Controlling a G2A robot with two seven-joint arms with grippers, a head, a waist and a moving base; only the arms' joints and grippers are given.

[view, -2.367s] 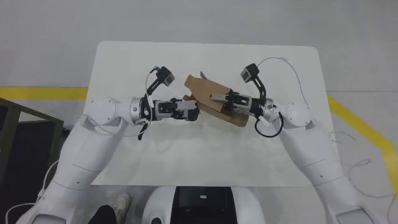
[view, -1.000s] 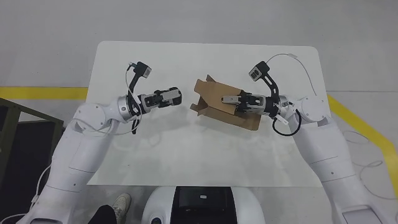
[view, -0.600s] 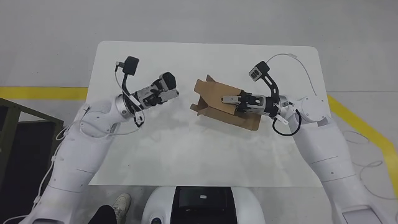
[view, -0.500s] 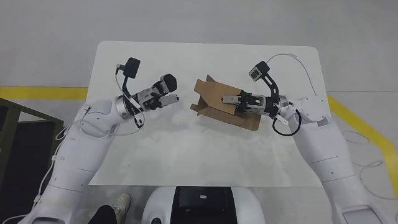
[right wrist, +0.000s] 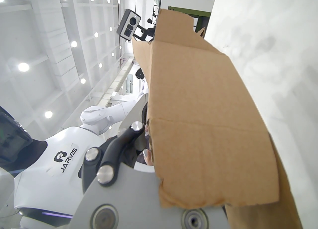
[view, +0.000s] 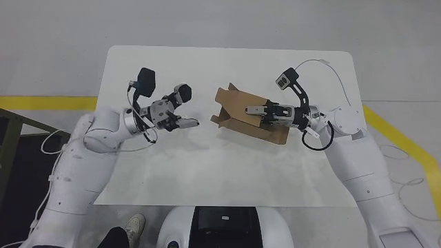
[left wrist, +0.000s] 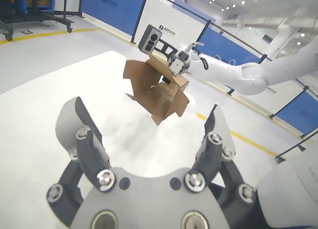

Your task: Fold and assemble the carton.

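Note:
The brown carton is held well above the white table, lying on its side with its open end and loose flaps turned toward the left arm. My right gripper is shut on its upper wall; in the right wrist view the carton covers that gripper's fingertips. My left gripper is a short way left of the carton, apart from it, open and empty. In the left wrist view the left gripper faces the carton, whose inside is visible, with the right gripper on its far upper wall.
Bare table surrounds the carton on all sides. A dark cart stands on the floor off the table's left edge. Yellow floor tape runs on both sides. A thin cable loops above the right arm.
The left gripper has moved away from the carton, drawn back to the left and turned. The right gripper shifted the carton slightly right, then stayed still.

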